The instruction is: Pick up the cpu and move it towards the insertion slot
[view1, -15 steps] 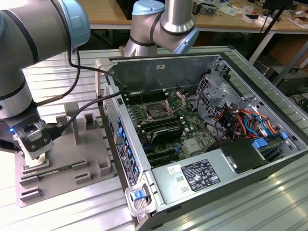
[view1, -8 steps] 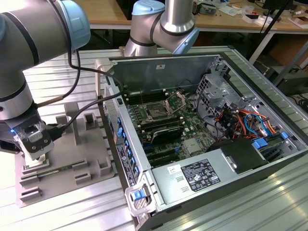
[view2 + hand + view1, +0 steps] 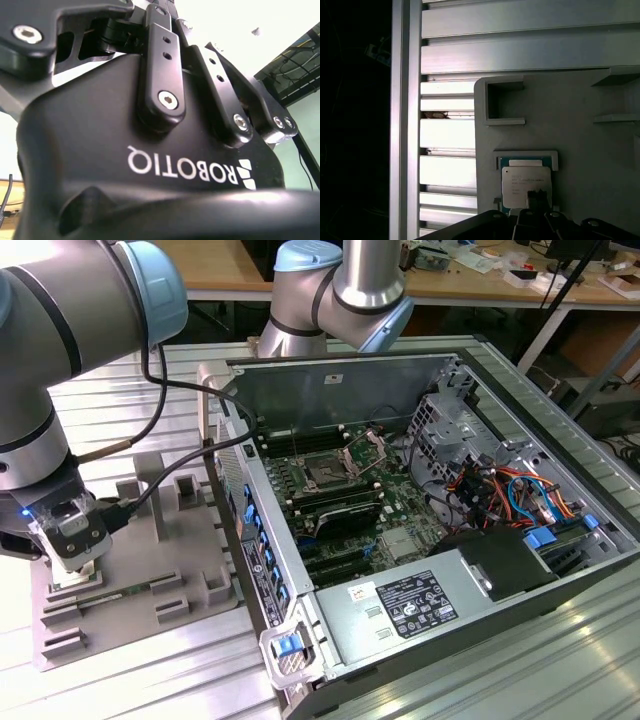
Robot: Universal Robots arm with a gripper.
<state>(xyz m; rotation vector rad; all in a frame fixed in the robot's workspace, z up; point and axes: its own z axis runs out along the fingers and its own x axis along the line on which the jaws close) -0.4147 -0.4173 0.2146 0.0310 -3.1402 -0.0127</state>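
Gripper (image 3: 70,562): lower left of the exterior view, low over the grey fixture (image 3: 150,570). In the first wrist view its dark front overlaps one edge of the cpu (image 3: 526,182).
Grip: cannot tell how far open or shut it is, or whether it has hold of anything.
Cpu: lies flat, silvery top up, inside a raised frame (image 3: 526,154) on the fixture, at a corner of the fixture.
Computer case (image 3: 340,385): open on top, filling the centre and right of the exterior view. It holds a green board, a power supply (image 3: 400,600) and coloured cables (image 3: 500,485).
Insertion slot (image 3: 325,473): on the board at the centre of the exterior view, well apart from the cpu.
Edges: the case's side wall (image 3: 240,470) stands between fixture and slot. The fixture sits just beside it.
Open room: bare slatted table (image 3: 150,690) along the exterior view's lower left.
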